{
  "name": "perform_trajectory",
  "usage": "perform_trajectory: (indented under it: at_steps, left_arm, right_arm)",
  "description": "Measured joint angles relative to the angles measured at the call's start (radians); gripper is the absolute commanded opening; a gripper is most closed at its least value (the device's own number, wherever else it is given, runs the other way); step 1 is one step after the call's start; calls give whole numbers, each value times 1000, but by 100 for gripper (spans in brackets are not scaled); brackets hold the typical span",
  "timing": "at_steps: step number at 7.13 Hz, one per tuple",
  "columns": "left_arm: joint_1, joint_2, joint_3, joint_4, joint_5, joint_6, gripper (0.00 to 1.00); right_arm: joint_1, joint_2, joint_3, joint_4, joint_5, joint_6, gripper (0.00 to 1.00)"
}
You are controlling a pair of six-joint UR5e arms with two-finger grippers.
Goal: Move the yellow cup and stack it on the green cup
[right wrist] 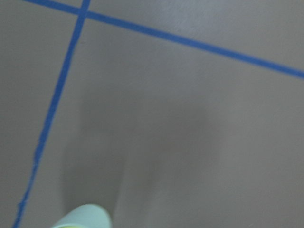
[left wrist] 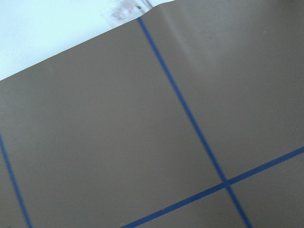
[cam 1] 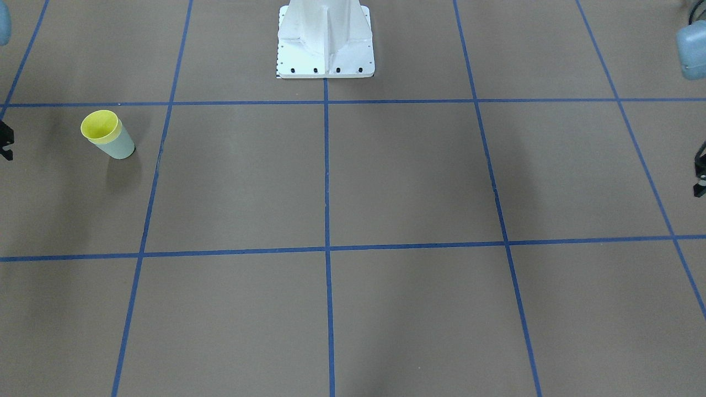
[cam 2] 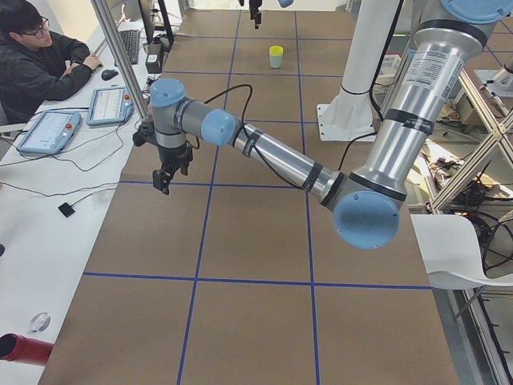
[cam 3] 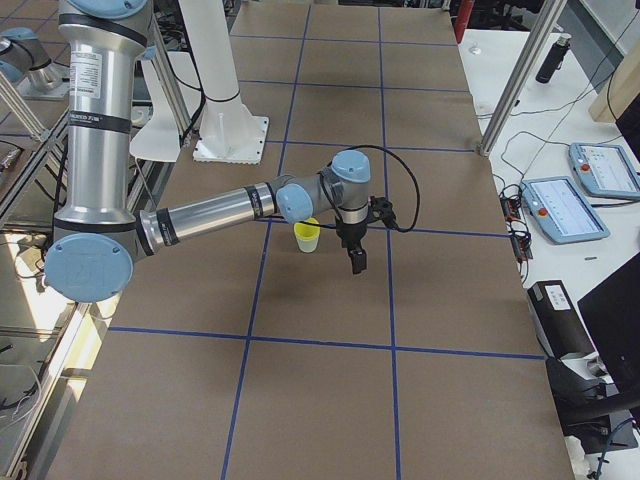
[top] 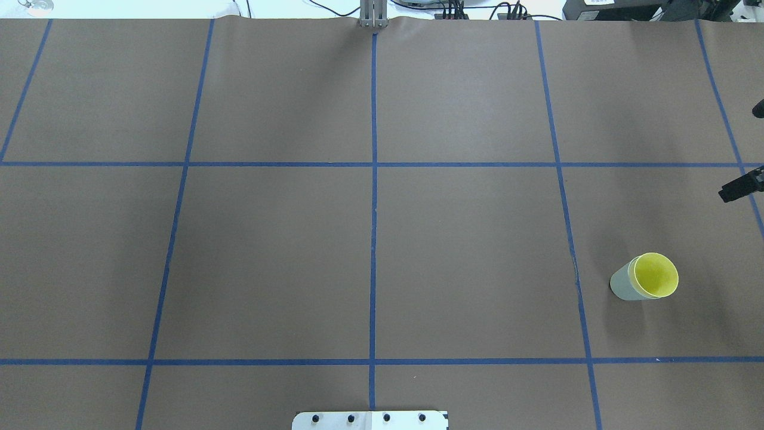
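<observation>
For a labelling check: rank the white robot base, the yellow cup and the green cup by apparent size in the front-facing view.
Largest: white robot base, by far.
Next, tied: yellow cup and green cup. The yellow sits inside the green, and their visible parts look alike, so they stay unranked.

We log both arms, left arm (cam 2: pixel 280 160) and right arm (cam 3: pixel 205 213), as silver-grey tubes with pale blue joint caps. A thin black cable (cam 2: pixel 228 92) loops at each wrist, and black bands ring the forearms. Printed label (cam 2: pixel 422 74) on each upper tube. Black left gripper (cam 2: pixel 163 186), black right gripper (cam 3: pixel 357 265). White pedestal (cam 1: pixel 325 38), with four black screws (cam 1: pixel 315 70) along its foot.
</observation>
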State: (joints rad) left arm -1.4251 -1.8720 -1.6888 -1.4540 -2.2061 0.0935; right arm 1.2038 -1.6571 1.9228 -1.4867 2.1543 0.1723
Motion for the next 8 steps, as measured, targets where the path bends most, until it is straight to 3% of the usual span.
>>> perform_trajectory:
  at_steps: [3,5,8]
  left_arm:
    - [-66,156,42,-113,2,-9,100]
    - [-78,239,35,-189,-4,-8,100]
    - [-117,331,9,-199,-62,-8,100]
  right_arm:
    - [115,-19,-61,0,39,-48,100]
    - [166,-42,-152,79,50,-43,100]
    - [245,-13,-234,94,164,-36,100]
